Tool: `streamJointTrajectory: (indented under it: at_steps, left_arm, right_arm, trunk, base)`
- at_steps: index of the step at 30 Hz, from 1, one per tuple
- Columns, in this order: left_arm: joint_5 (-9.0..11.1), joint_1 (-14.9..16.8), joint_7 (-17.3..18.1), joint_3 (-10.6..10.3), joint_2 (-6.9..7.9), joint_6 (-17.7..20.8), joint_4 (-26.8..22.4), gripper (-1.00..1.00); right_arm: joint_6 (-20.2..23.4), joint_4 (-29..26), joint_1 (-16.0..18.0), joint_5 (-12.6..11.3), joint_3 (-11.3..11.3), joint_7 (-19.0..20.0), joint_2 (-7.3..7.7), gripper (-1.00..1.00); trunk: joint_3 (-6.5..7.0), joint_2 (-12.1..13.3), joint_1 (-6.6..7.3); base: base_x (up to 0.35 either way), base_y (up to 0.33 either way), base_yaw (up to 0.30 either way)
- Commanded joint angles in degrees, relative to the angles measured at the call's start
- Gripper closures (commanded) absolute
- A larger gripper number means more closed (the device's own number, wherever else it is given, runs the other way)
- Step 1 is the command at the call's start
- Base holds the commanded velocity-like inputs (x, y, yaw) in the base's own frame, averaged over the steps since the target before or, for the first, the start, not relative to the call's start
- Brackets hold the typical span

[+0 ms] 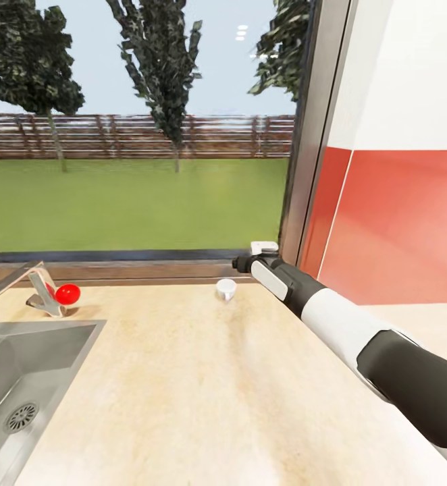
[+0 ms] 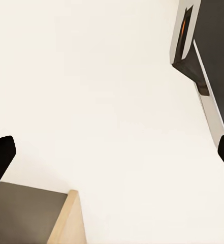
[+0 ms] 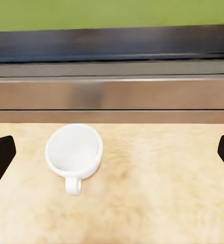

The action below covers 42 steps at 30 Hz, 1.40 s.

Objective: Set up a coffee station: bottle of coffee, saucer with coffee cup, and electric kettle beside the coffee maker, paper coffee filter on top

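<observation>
Right fingers (image 3: 112,152), spread wide and empty, hover near the cup (image 1: 226,289), which sits on the countertop (image 1: 203,385) by the window, handle toward them. Closing off-centre could tip it. Left fingers (image 2: 112,152) also gape, empty.

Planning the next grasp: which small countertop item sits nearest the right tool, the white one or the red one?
The small white handled cup, just beside the right tool; the red ball lies far off by the faucet.
</observation>
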State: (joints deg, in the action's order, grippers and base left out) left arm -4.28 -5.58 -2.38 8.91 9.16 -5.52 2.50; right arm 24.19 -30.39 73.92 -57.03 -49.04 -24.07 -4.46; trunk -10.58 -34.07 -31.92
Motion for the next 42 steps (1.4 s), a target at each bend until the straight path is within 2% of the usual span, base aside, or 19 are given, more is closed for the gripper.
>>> streamJointTrajectory:
  at_steps: [1,42]
  left_arm:
    - [-0.5,0.0,-0.2,0.4,0.03,-0.4,0.1,-1.00]
    - [-0.5,0.0,-0.1,0.4,-0.04,-0.4,0.1,-1.00]
  right_arm:
    - [0.1,-0.1,0.1,-0.5,-0.4,-0.4,0.05,-1.00]
    - [-0.2,0.1,0.0,-0.5,-0.4,-0.5,0.38,-1.00]
  trunk:
    - [-0.18,-0.1,-0.02]
    - [-3.89,-0.1,-0.02]
  base:
    - [0.000,0.000,0.000]
    - [0.000,0.000,0.000]
